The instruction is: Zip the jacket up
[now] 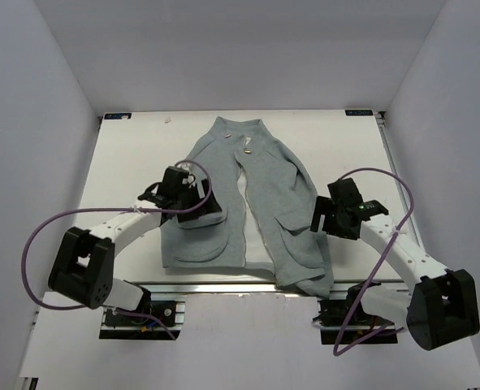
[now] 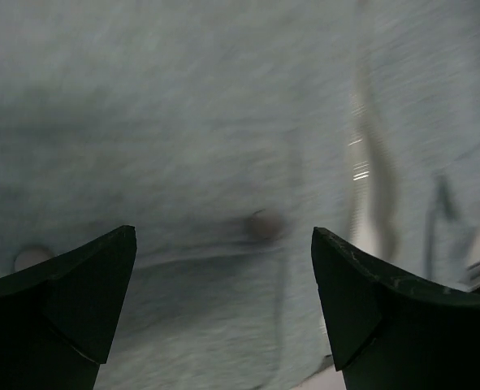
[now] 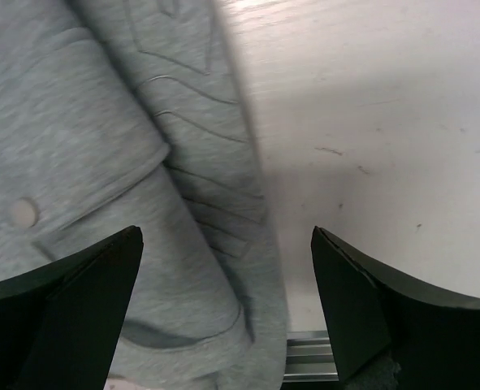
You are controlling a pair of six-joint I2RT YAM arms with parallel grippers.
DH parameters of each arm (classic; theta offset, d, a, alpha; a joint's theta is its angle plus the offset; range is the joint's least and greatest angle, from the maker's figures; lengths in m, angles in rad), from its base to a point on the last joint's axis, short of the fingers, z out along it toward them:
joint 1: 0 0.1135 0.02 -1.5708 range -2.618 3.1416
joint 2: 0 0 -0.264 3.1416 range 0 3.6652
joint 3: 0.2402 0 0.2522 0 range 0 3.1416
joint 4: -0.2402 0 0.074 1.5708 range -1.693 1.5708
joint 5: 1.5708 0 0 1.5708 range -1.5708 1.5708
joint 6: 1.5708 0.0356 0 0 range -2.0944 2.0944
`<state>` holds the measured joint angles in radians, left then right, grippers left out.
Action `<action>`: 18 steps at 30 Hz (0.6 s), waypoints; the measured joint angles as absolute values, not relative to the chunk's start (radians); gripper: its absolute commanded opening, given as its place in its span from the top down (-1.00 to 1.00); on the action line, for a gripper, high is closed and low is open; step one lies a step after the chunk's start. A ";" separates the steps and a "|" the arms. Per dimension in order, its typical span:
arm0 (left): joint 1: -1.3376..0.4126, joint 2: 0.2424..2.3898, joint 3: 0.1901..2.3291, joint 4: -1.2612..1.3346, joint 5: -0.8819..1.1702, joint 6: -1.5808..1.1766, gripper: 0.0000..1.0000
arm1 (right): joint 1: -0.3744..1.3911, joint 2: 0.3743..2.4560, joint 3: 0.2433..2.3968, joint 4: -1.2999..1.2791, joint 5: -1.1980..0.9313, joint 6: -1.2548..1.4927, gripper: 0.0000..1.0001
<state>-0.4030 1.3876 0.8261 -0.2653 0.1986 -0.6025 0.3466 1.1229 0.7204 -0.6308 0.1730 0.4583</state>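
The grey-green jacket (image 1: 264, 203) lies flat on the white table, collar at the far end and hem by the near edge. Its front stands apart, showing a strip of pale lining (image 1: 252, 236). My left gripper (image 1: 203, 210) hovers over the jacket's left panel, open. The left wrist view is blurred: fleece, a pocket snap (image 2: 264, 223) and the silver zipper (image 2: 361, 162) lie past the left gripper (image 2: 223, 231). My right gripper (image 1: 319, 215) is open at the jacket's right edge. The right gripper (image 3: 226, 231) spans the sleeve (image 3: 223, 203), with a flap pocket (image 3: 69, 162) to its left.
The white table (image 1: 353, 154) is boxed in by pale walls on three sides. An aluminium rail (image 3: 309, 357) runs along the near edge, and the jacket's hem corner (image 1: 309, 284) hangs over it. Purple cables (image 1: 28, 252) loop off both arms.
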 measured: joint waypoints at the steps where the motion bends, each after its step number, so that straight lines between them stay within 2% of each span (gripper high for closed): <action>1: -0.403 1.404 0.789 -0.276 0.202 -0.608 -0.96 | 0.339 1.129 0.717 -0.638 0.184 0.466 -0.76; 4: -0.402 1.441 0.747 -0.296 0.204 -0.610 -0.96 | 0.324 1.158 0.716 -0.627 0.198 0.478 -0.71; 9: -0.402 1.504 0.797 -0.289 0.190 -0.591 -0.96 | 0.320 1.257 0.707 -0.588 0.192 0.484 -0.63; 12: -0.401 1.567 0.844 -0.285 0.191 -0.586 -0.96 | 0.316 1.311 0.691 -0.562 0.171 0.485 -0.44; 13: -0.402 1.583 0.859 -0.285 0.191 -0.585 -0.96 | 0.315 1.328 0.688 -0.555 0.163 0.486 -0.28; 14: -0.402 1.594 0.869 -0.285 0.191 -0.584 -0.96 | 0.313 1.343 0.688 -0.550 0.155 0.484 0.09; 16: -0.402 1.618 0.893 -0.283 0.192 -0.584 -0.96 | 0.308 1.367 0.688 -0.537 0.148 0.480 0.39; 17: -0.402 1.625 0.899 -0.282 0.192 -0.583 -0.96 | 0.306 1.377 0.691 -0.533 0.146 0.485 0.75; 18: -0.402 1.643 0.916 -0.281 0.191 -0.583 -0.96 | 0.303 1.381 0.695 -0.529 0.146 0.482 0.97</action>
<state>-0.4015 1.6428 0.9165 -0.2810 0.1913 -0.5831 0.3027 1.3811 0.6949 -0.5285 0.1455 0.4816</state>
